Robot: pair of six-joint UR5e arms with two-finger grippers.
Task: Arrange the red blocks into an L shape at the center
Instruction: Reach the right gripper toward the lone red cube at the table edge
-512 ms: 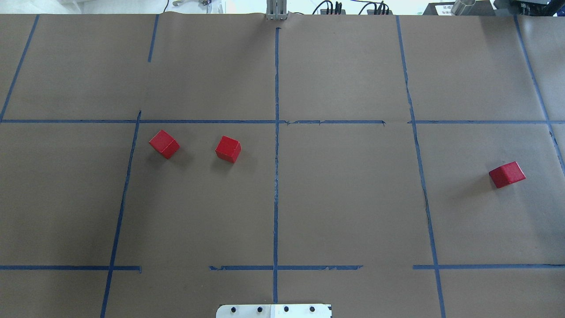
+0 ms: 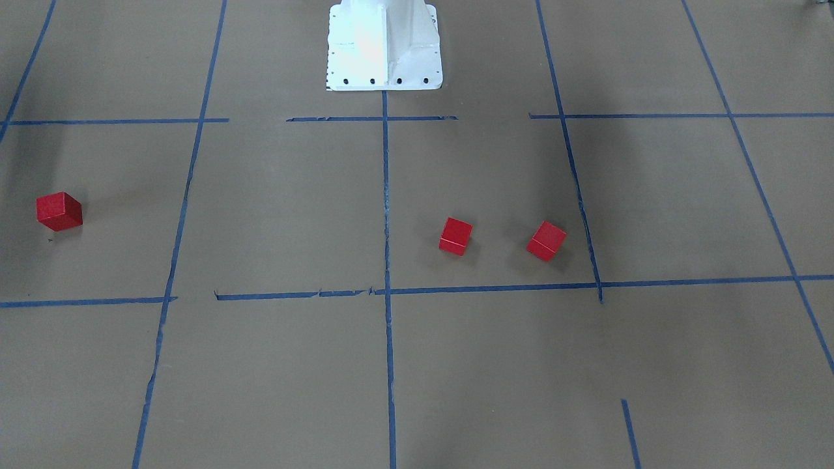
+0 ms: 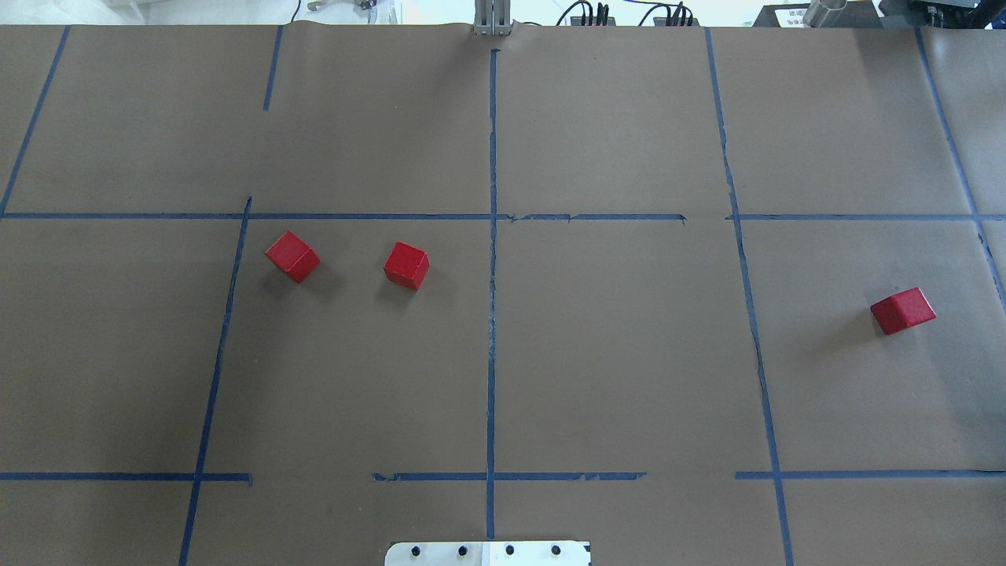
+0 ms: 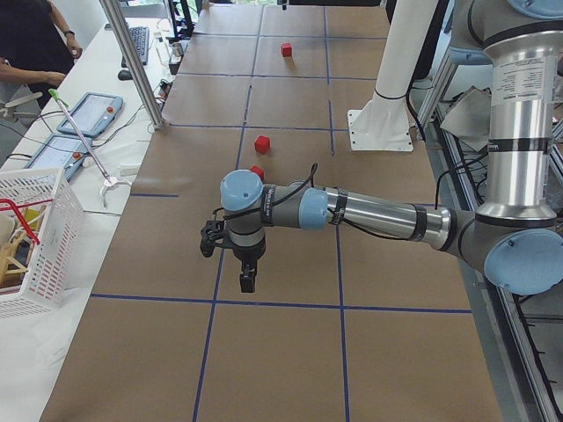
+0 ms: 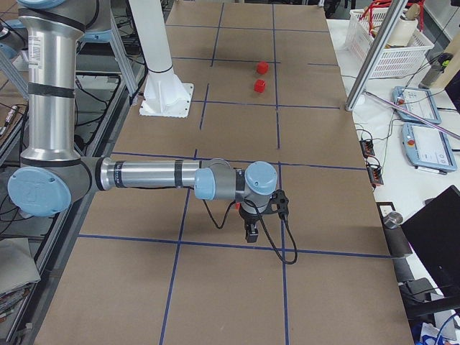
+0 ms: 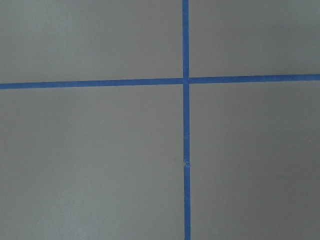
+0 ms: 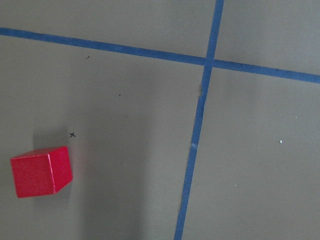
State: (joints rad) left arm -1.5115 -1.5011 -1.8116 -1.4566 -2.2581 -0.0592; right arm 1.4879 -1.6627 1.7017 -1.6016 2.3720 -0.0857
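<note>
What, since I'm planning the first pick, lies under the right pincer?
Under the right pincer: brown paper, a blue tape cross and one red block toward the wrist view's lower left. In the side view the arm hides most of it.

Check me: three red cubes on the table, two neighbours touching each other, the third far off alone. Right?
Not quite. The outer cube and the inner cube stand apart, with bare table between them, as the overhead view shows. The rest holds: three red cubes, the third cube far off alone.
</note>
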